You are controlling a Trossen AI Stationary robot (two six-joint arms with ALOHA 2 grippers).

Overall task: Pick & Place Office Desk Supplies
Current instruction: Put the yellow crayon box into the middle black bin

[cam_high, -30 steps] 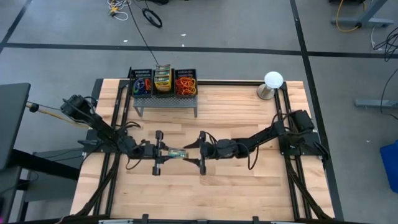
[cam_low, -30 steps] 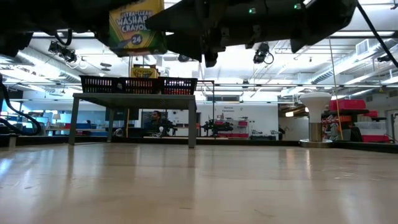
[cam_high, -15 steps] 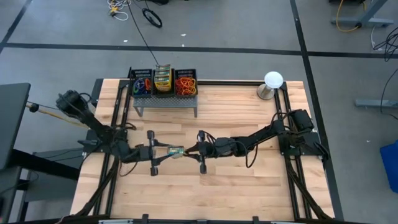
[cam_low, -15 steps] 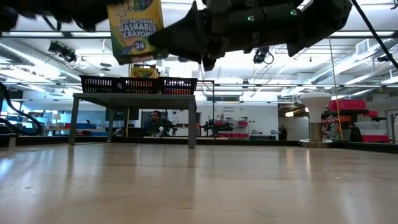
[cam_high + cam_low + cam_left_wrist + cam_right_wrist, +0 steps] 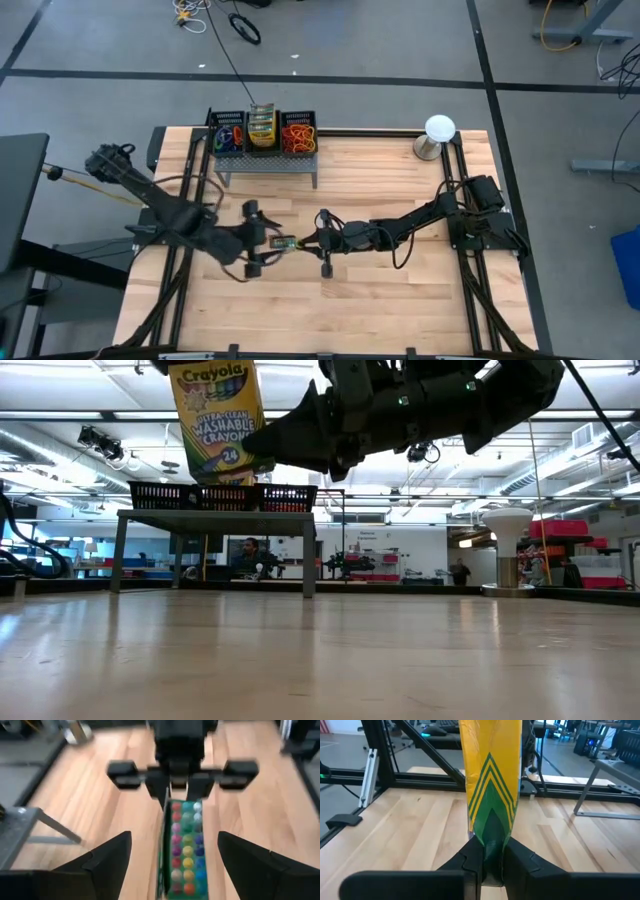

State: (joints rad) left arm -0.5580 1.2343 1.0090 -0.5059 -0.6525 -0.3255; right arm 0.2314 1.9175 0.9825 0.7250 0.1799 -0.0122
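Just 1 crayon box [image 5: 218,422] aloft

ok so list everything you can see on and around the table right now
crayon box: one, yellow and green, held in the air over the table's middle
crayon boxes: several, yellow, middle compartment of the tray
rubber bands: a heap, mixed colours, left compartment
rubber bands: a heap, red and orange, right compartment
tray: one, black mesh, on a grey stand at the table's far edge
white ball on a metal base: one, far right corner
table: one, light wood
people: two, far in the room behind
left gripper: open, beside the held box
right gripper: shut on the held box
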